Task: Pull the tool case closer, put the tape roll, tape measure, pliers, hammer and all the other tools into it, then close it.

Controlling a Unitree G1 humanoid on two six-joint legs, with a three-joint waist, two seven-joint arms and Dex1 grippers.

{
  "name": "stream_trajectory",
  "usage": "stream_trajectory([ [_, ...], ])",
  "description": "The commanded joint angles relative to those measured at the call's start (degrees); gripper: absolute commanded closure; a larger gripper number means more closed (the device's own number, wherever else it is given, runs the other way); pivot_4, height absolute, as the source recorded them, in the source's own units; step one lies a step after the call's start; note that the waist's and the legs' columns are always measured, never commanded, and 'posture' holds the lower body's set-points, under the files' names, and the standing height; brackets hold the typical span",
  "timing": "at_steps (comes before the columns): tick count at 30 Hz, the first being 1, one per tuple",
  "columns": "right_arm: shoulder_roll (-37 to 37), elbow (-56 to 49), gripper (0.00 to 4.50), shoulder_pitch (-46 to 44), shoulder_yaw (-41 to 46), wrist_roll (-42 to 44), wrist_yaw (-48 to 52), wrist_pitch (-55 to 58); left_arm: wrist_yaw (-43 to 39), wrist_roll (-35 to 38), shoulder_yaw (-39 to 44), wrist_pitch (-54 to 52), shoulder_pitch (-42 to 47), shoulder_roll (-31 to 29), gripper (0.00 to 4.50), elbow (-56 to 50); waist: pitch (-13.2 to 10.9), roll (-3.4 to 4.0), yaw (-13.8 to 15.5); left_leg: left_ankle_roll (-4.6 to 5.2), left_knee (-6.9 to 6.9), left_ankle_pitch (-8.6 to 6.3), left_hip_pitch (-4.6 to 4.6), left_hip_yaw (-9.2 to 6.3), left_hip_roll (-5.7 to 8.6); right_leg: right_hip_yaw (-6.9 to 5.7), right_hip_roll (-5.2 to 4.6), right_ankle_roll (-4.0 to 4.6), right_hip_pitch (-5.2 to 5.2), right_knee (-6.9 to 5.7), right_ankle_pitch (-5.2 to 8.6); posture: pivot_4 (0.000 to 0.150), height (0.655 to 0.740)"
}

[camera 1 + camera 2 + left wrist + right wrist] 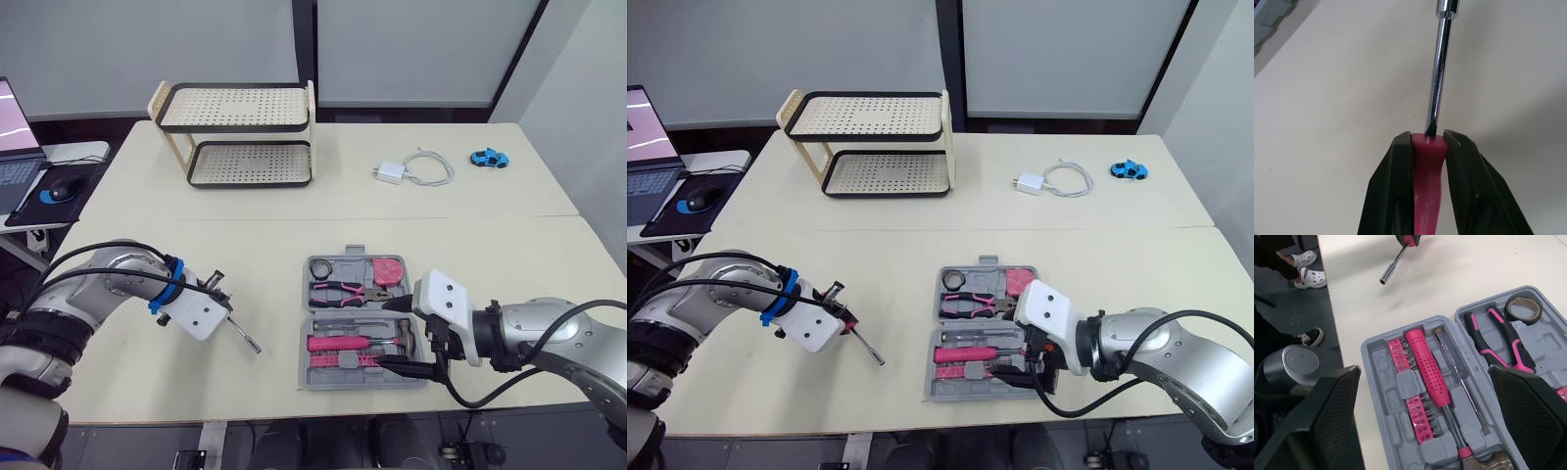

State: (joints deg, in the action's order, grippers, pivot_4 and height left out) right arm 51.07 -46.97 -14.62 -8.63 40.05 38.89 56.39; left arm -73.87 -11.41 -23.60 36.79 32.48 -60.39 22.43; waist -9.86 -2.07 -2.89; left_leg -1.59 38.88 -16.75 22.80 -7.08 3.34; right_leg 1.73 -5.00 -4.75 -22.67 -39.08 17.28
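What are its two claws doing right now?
Left gripper: closed on the pink-handled driver.
Right gripper: open, empty, by the tool case.

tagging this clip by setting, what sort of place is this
Most likely an office or lab workroom: pale tables pushed together, a laptop and mouse on a side desk, and framed partition panels behind. The open tool case looks like a test setup, not a workshop.

Head pair high, facing down over table (274, 225); right wrist close, sharing tool case (1382, 396).
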Motion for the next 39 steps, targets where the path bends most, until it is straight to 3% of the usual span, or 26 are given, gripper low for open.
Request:
stream_trajectory([
  [1,-0.2,-0.8,0.00,-0.4,0.2,-0.2,0.9,-1.4,-1.1,5.5,5.2,-13.0,-3.5,-1.7,3.95,-5.7,0.0,0.00,0.0,0.00,0.00,0.00,0.00,0.00,0.00,0.00,0.00,0.00,0.00,-0.01,0.00,0.150,0.7400],
  [12,1.3,-1.7,0.00,-0.3,-0.6,-1.9,2.8,-2.7,3.6,17.2,18.3,-66.4,-22.3,-1.8,3.95,-30.2,0.0,0.06,-0.1,0.06,-0.02,-0.03,-0.01,-0.07,-0.05,-0.05,0.02,0.00,0.03,0.00,0.00,0.150,0.7400],
  [20,0.8,-1.4,0.00,-0.5,0.4,-0.9,4.9,-5.0,17.6,22.2,22.8,-94.7,-21.7,6.8,3.95,-39.2,0.0,0.08,0.9,0.05,-0.01,-0.03,-0.07,-0.06,-0.04,-0.04,0.00,0.00,0.13,0.01,0.00,0.150,0.7400],
  [31,-1.3,-0.7,0.00,-3.6,-1.7,-1.6,4.3,-4.2,32.7,25.0,22.6,-115.7,-15.2,18.6,3.95,-41.0,0.0,0.10,1.2,-0.04,0.00,0.02,-0.09,-0.07,0.00,-0.02,-0.03,0.01,0.14,0.01,0.00,0.150,0.7400],
  [39,-2.5,-0.8,0.00,-4.6,-2.2,-1.7,3.4,-2.9,34.3,27.5,21.5,-113.4,-16.5,18.0,3.95,-39.3,0.1,0.13,1.3,-0.19,0.00,0.11,-0.08,-0.04,0.02,0.06,-0.07,0.02,0.10,0.03,-0.01,0.150,0.7400],
])
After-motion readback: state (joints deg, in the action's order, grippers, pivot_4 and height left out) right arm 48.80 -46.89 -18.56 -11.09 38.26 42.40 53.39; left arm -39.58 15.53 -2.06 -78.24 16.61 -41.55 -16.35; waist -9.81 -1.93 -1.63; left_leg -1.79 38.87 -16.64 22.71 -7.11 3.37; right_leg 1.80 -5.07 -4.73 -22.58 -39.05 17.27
